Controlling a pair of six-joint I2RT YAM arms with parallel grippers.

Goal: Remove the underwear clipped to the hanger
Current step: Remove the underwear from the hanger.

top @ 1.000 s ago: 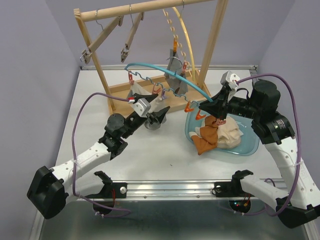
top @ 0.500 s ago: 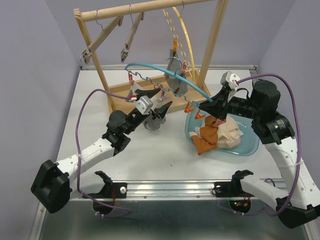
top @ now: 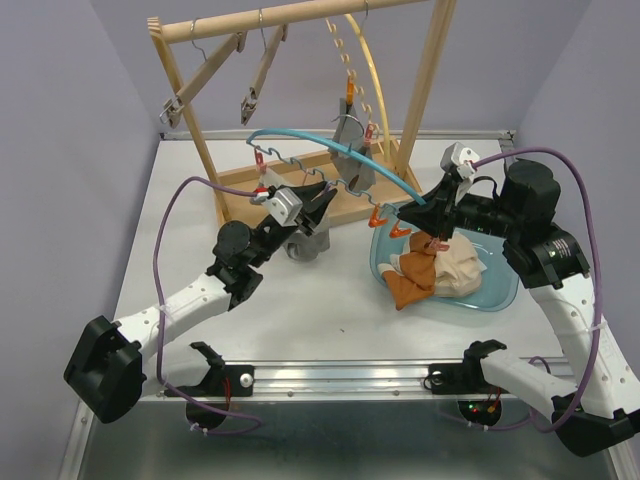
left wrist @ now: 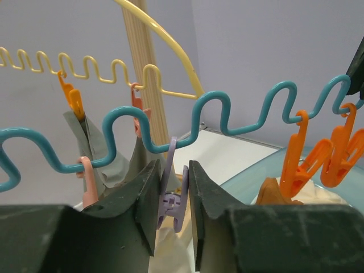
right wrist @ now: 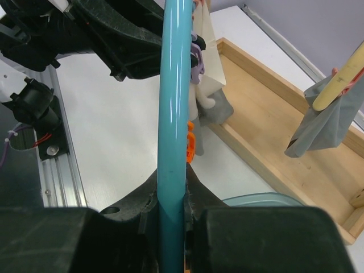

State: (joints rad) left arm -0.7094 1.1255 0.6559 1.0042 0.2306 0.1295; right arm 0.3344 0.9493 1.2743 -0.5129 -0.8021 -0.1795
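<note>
A teal wavy hanger (top: 330, 143) is held level above the table by my right gripper (top: 425, 208), shut on its rod (right wrist: 173, 114). My left gripper (left wrist: 174, 170) is shut on a purple clip (left wrist: 173, 199) hanging from the hanger's wavy bar (left wrist: 213, 102); both jaws press the clip's handles. White underwear (left wrist: 170, 250) hangs below that clip. Grey underwear (left wrist: 99, 153) hangs from clips further back. Orange-brown underwear (top: 412, 280) and beige underwear (top: 460, 265) lie in the blue tub (top: 500, 290).
Two empty orange clips (left wrist: 310, 165) dangle from the hanger near the tub. A wooden rack (top: 430, 90) stands at the back with wooden clip hangers (top: 205, 80) and a yellow hanger (top: 370, 70). Its flat base (top: 250, 185) lies behind my left gripper (top: 318, 205).
My left gripper has risen slightly at the hanger and closed its jaws from wide open onto the purple clip. The right arm and the hanger have stayed still.
</note>
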